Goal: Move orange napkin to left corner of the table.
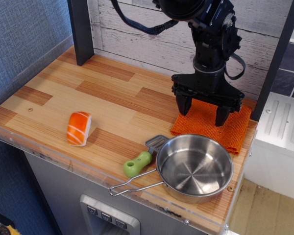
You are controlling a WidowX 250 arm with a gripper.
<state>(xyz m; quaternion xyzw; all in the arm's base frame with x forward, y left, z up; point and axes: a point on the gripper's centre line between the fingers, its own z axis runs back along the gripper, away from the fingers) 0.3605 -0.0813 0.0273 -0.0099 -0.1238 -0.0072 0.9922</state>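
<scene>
The orange napkin lies flat and folded at the right side of the wood-plank table, just behind the steel pan. My black gripper hangs directly over the napkin's near-left part, fingers pointing down and spread wide apart. Its fingertips are at or just above the cloth; I cannot tell whether they touch it. Nothing is held between them. The arm hides the napkin's back edge.
A steel pan with a wire handle sits at the front right, touching the napkin's front edge. A green-handled spatula lies by its left side. An orange-and-white sushi toy stands front left. A dark post rises at the back left.
</scene>
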